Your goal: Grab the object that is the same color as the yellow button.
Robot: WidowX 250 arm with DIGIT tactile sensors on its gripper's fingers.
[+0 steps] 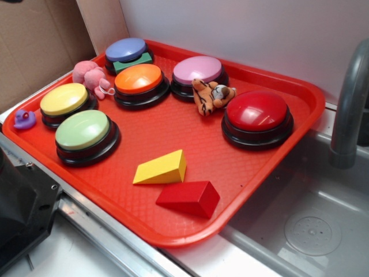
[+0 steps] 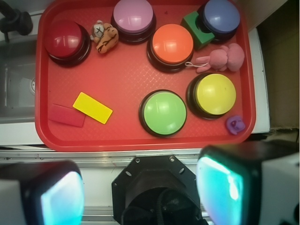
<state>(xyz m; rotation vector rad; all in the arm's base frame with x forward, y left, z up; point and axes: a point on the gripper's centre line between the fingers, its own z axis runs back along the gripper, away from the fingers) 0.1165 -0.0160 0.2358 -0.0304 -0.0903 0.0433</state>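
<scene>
The yellow wedge block (image 1: 162, 168) (image 2: 92, 108) lies on the red tray (image 1: 190, 133) (image 2: 126, 79) near its front edge, beside a red wedge block (image 1: 189, 198) (image 2: 67, 115). The yellow button (image 1: 64, 100) (image 2: 215, 94) sits at the tray's left side in the exterior view. In the wrist view my gripper (image 2: 140, 192) hangs high above, back from the tray over the robot's black base (image 2: 157, 187). Its two fingers stand wide apart, open, with nothing between them. The exterior view shows no gripper.
Other buttons stand on the tray: green (image 1: 83, 131), orange (image 1: 138, 80), purple (image 1: 199, 70), blue (image 1: 126, 50), red (image 1: 257, 112). A tiger toy (image 1: 209, 95), pink plush (image 1: 90, 75), green block (image 1: 134, 63) and purple duck (image 1: 23, 119) lie about. A sink (image 1: 311, 219) and faucet (image 1: 349, 109) are at right.
</scene>
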